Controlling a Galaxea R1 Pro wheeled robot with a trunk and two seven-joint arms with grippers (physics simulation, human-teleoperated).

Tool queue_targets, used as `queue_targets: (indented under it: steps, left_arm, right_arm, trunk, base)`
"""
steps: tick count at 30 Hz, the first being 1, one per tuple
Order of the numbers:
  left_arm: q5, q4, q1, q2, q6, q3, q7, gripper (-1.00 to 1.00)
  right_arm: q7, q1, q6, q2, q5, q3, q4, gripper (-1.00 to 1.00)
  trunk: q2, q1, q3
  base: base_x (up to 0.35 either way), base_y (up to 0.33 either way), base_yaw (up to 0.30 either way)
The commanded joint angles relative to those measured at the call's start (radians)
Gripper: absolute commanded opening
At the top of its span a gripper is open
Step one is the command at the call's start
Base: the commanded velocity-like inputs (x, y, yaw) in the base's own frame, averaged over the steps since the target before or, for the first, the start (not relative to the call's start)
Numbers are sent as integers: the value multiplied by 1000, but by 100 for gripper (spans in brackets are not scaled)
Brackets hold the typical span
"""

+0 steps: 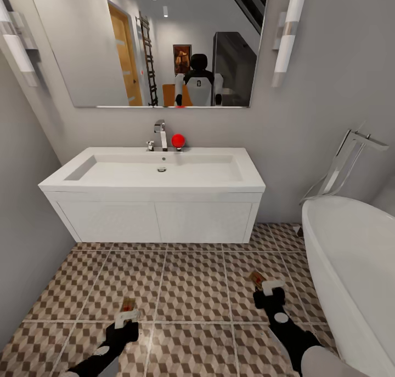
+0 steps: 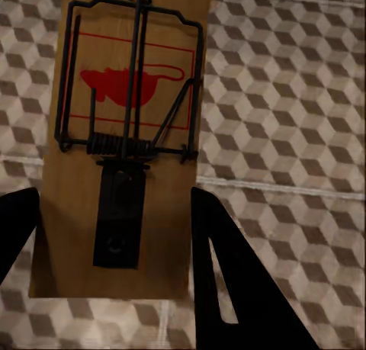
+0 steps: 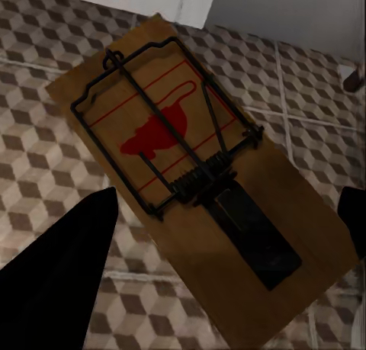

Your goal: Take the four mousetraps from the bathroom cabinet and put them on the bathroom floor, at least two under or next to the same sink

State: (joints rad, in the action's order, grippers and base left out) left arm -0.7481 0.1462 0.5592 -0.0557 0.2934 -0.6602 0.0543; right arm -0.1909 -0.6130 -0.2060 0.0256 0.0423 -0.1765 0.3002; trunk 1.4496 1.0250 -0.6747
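Observation:
Two mousetraps show, each a tan board with black wire and a red mouse print. My left gripper [image 1: 126,318] is shut on one mousetrap [image 1: 129,306] just above the bathroom floor [image 1: 192,289]. In the left wrist view this mousetrap [image 2: 122,136] sits between the black fingers [image 2: 221,274]. My right gripper [image 1: 270,285] is shut on the other mousetrap [image 1: 256,280], which lies slanted across the right wrist view [image 3: 191,159] above the tiles. The white bathroom sink [image 1: 153,193] hangs on the wall straight ahead of both grippers. The cabinet is in view.
A white bathtub [image 1: 351,267] with a chrome filler [image 1: 345,158] stands close on the right. A grey wall [image 1: 22,212] closes the left side. A chrome tap [image 1: 161,133] and a red ball [image 1: 178,141] sit on the sink, and a white cabinet sits under it.

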Motion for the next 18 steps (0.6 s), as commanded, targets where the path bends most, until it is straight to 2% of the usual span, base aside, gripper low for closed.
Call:
queue_targets:
  steps: [1,2,4,6,8,9,12,13,15,18]
  left_arm:
    - [-5,37,23,1,-75,-4,8,-100]
    - [-5,81,72,2,-199,-1,9,-100]
    - [-6,113,144,4,-316,3,10,-100]
    - [-6,126,209,5,-365,20,11,-100]
    - [-5,131,242,2,-379,47,11,-100]
    - [-4,124,255,-3,-334,63,11,-100]
    - [-3,63,262,-20,-160,67,8,-100]
    - [-3,43,263,-23,-121,67,7,-100]
    - [-2,20,264,-26,-85,68,7,-100]
    - [-3,7,264,-26,-89,69,7,-100]
  right_arm:
    - [-7,-22,26,1,3,-6,11,-100]
    - [-6,-55,61,1,2,-5,21,-100]
    - [-6,-97,89,0,0,-6,29,-100]
    - [-6,-130,101,-1,-1,-6,32,-100]
    - [-5,-146,103,-10,0,-6,35,-100]
    - [2,-152,102,-16,1,-10,38,-100]
    - [11,-156,102,-19,3,-14,37,-100]
    - [12,-156,102,-19,3,-14,37,-100]
    - [14,-157,102,-19,3,-15,35,-100]
    - [14,-157,103,-19,2,-14,31,-100]
  trunk:
    - [0,0,-1]
    - [0,0,-1]
    - [0,0,-1]
    - [0,0,-1]
    - [0,0,-1]
    - [0,0,-1]
    - [0,0,-1]
    - [0,0,-1]
    - [0,0,-1]
    - [0,0,-1]
  base:
    - [0,0,0]
    - [0,0,0]
    - [0,0,0]
    - [0,0,0]
    - [0,0,0]
    - [0,0,0]
    - [0,0,0]
    - [0,0,0]
    - [0,0,0]
    - [0,0,0]
